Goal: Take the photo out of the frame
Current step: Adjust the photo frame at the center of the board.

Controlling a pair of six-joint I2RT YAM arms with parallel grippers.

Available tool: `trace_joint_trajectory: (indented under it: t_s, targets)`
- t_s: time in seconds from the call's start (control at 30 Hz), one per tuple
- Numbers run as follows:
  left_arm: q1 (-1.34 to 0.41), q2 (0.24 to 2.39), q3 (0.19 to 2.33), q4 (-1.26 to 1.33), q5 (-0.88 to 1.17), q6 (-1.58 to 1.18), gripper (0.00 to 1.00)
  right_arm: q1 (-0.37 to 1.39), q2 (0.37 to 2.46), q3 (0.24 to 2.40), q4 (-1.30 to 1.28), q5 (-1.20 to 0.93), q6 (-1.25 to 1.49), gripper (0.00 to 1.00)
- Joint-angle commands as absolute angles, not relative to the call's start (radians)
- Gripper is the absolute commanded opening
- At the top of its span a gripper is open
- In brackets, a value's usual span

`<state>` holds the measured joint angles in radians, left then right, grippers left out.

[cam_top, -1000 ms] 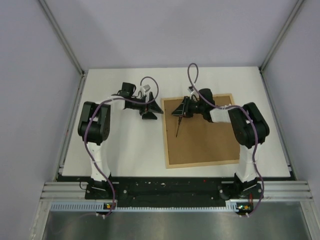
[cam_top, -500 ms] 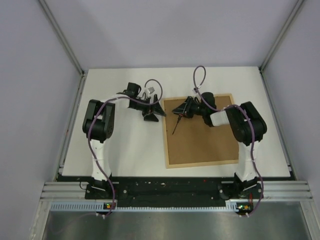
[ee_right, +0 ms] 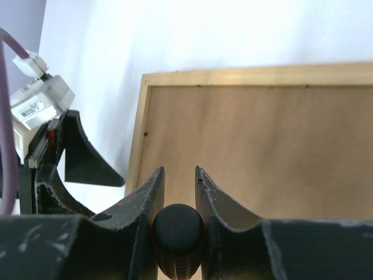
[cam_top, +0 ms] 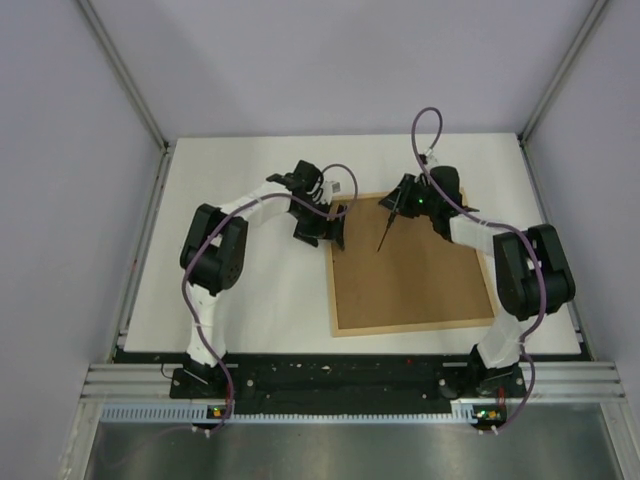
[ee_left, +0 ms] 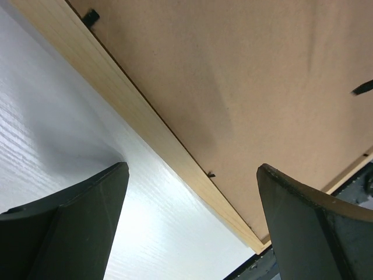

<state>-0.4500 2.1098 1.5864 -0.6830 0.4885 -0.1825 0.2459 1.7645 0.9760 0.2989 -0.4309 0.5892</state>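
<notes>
White surface point(cam_top: 250, 300) – frame point(ee_left: 145, 119) lay face down, backing board point(cam_top: 410, 280) on | left hand point(cam_top: 330, 230) wide open | right hand point(ee_right: 179, 170) gripped thin tool point(ee_right: 178, 233) | photo not out yet

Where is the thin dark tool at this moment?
In the top view, the tool is held by the right gripper over the back board, near the far left corner of the frame.

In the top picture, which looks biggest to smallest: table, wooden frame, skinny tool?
1. white table
2. wooden frame
3. thin tool, held by the right gripper; it is raised nearer the camera, yet clearly smallest.
</notes>
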Motion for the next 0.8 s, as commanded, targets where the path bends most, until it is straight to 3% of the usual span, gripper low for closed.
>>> trace_joint_trajectory:
  t_s: [0.0, 0.17, 0.33, 0.63, 0.77]
  targets:
    - [-0.488, 2.091, 1.589, -0.788, 0.301, -0.144, 0.98, 0.249, 1.707, 0.957, 0.274, -0.312, 0.439, 0.00]
    - [-0.520, 2.106, 1.571, -0.811, 0.278, -0.144, 0.93, 0.248, 1.697, 0.950, 0.293, -0.302, 0.430, 0.00]
    - [-0.549, 2.125, 1.557, -0.811, 0.261, -0.160, 0.76, 0.247, 1.689, 0.942, 0.290, -0.296, 0.407, 0.00]
    - [-0.621, 2.152, 1.588, -0.816, 0.270, -0.178, 0.75, 0.249, 1.658, 0.937, 0.293, -0.298, 0.387, 0.00]
    - [-0.629, 2.160, 1.574, -0.811, 0.253, -0.179, 0.59, 0.247, 1.644, 0.931, 0.293, -0.305, 0.385, 0.00]
